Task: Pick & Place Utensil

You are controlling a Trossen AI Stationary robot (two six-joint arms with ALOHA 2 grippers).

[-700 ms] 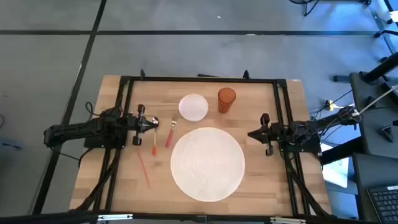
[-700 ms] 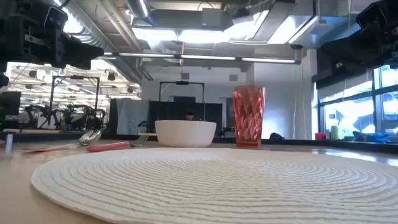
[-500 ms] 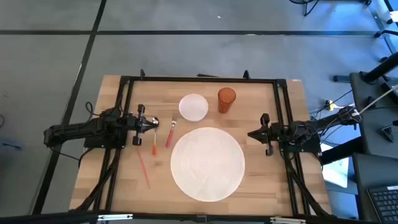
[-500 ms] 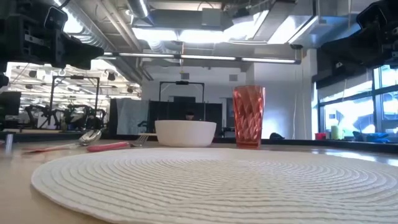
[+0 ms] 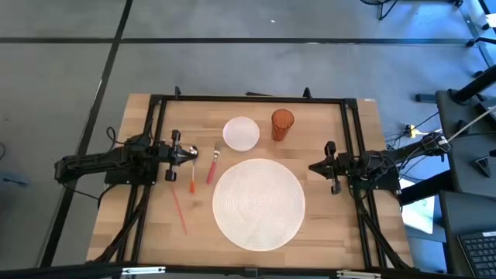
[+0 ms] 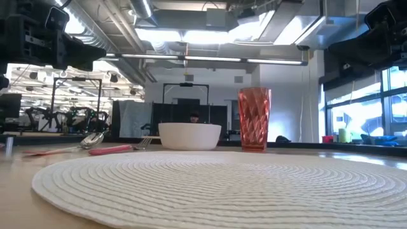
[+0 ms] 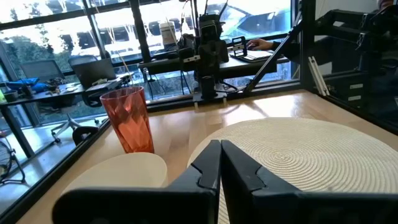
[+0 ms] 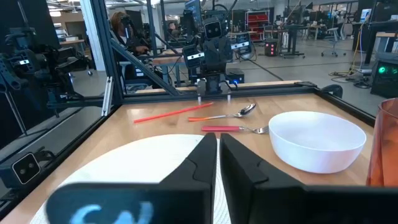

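A spoon with an orange handle (image 5: pixel 192 173) and a fork with a red handle (image 5: pixel 211 167) lie flat on the wood between my left gripper and the round woven placemat (image 5: pixel 258 203). A thin red stick (image 5: pixel 179 211) lies nearer the near edge. In the right wrist view the spoon (image 8: pixel 231 114), the fork (image 8: pixel 239 129) and the stick (image 8: pixel 171 113) lie side by side. My left gripper (image 5: pixel 197 153) is shut and hovers just left of the spoon's bowl. My right gripper (image 5: pixel 311 167) is shut at the placemat's right edge.
A white bowl (image 5: pixel 241 132) and a red faceted cup (image 5: pixel 282 124) stand near the far edge, behind the placemat. A black frame (image 5: pixel 248 99) runs around the work area. Bare wood shows at the near left corner and at the right of the placemat.
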